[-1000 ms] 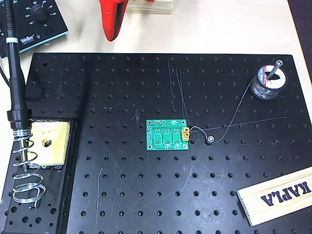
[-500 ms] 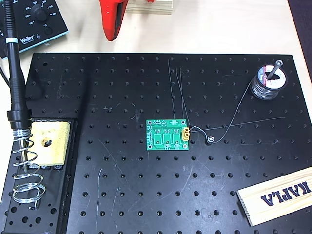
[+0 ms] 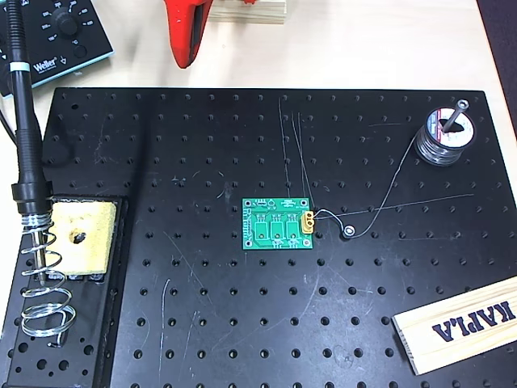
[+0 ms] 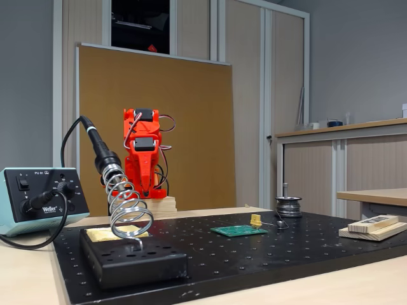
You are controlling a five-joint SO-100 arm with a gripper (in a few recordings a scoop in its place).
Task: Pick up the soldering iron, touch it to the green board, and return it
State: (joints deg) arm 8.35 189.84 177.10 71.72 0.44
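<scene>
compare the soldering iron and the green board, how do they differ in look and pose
The soldering iron is long, slim and black; the green board is a small flat rectangle with white markings. The iron sits tilted in the wire coil stand at the left edge in the overhead view; the board lies flat near the middle of the black plate. The iron trails a cable; the board has a yellow connector. Neither is touched by the gripper.

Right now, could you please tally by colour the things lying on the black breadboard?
Green: 1, the board
Yellow: 1, the sponge
Black: 1, the iron in its stand
Silver: 2, that stand and the solder spool
Wood: 2, the planks
Total: 7
</scene>
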